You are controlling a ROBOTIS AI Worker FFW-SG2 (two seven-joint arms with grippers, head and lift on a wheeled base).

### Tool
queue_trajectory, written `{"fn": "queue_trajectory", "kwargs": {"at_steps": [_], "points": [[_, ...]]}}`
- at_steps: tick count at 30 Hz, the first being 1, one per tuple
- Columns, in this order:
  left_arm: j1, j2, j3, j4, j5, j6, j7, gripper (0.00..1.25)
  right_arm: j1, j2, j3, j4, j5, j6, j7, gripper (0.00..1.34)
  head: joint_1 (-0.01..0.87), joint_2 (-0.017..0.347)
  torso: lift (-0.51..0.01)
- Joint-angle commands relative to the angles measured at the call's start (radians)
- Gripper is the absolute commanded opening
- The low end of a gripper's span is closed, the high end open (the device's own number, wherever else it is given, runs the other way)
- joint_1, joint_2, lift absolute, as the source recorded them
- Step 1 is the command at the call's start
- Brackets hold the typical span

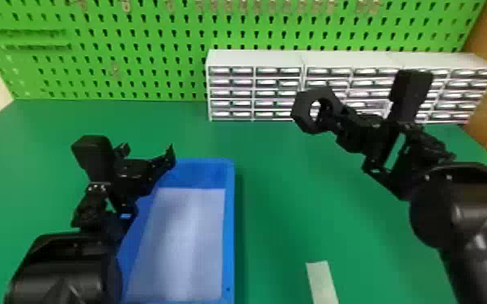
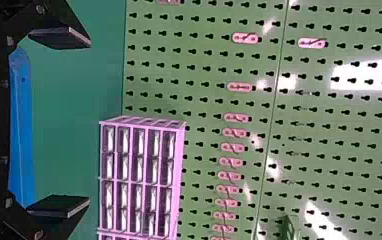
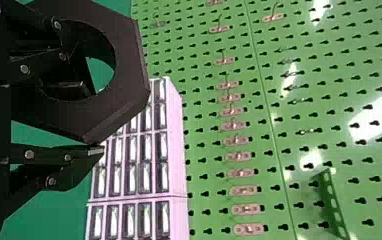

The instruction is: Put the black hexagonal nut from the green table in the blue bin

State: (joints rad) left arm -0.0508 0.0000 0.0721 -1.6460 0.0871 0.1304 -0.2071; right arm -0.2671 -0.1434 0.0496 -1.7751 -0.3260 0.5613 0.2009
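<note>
Black hexagonal nut (image 1: 301, 112) aloft over bench (image 1: 279, 202), its rim clamped by right gripper (image 3: 91, 120), one finger through the hole; blue bin (image 1: 229, 226) lies left and nearer, beneath the wide-spread, empty left gripper (image 2: 89, 122); carry should run leftward, nearward.

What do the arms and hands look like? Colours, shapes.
Left arm and right arm: glossy black, rounded casings. Left hand and right hand: black, angular linkages with small silvery screw heads; left fingers flat, slab-like. Each arm also carries a boxy black block.
</note>
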Motion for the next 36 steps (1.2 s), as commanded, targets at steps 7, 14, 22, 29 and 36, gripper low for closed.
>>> {"fn": "queue_trajectory", "kwargs": {"at_steps": [7,14,22,29,36], "points": [[0.002,-0.003,0.003,0.000,0.000,0.000,0.000,1.08,0.051,-0.007,0.024,-0.024,0.019,-0.109,0.000,0.37,0.686,0.051,-0.097],[0.002,-0.003,0.000,0.000,-0.001,0.000,0.002,1.08,0.032,-0.010,0.061,-0.018,0.042,-0.109,0.000,0.37,0.686,0.051,-0.097],[0.000,-0.003,0.000,0.000,-0.003,0.000,0.003,1.08,-0.011,-0.013,0.113,0.017,0.042,-0.109,0.028,0.37,0.686,0.051,-0.097],[0.000,-0.003,0.002,0.000,-0.003,0.000,0.003,1.08,-0.060,0.004,0.165,0.080,0.008,-0.103,0.066,0.37,0.686,0.051,-0.097],[0.000,-0.003,0.002,0.000,-0.003,0.000,0.003,1.08,-0.093,0.030,0.202,0.103,0.008,-0.072,0.121,0.37,0.686,0.051,-0.097]]}}
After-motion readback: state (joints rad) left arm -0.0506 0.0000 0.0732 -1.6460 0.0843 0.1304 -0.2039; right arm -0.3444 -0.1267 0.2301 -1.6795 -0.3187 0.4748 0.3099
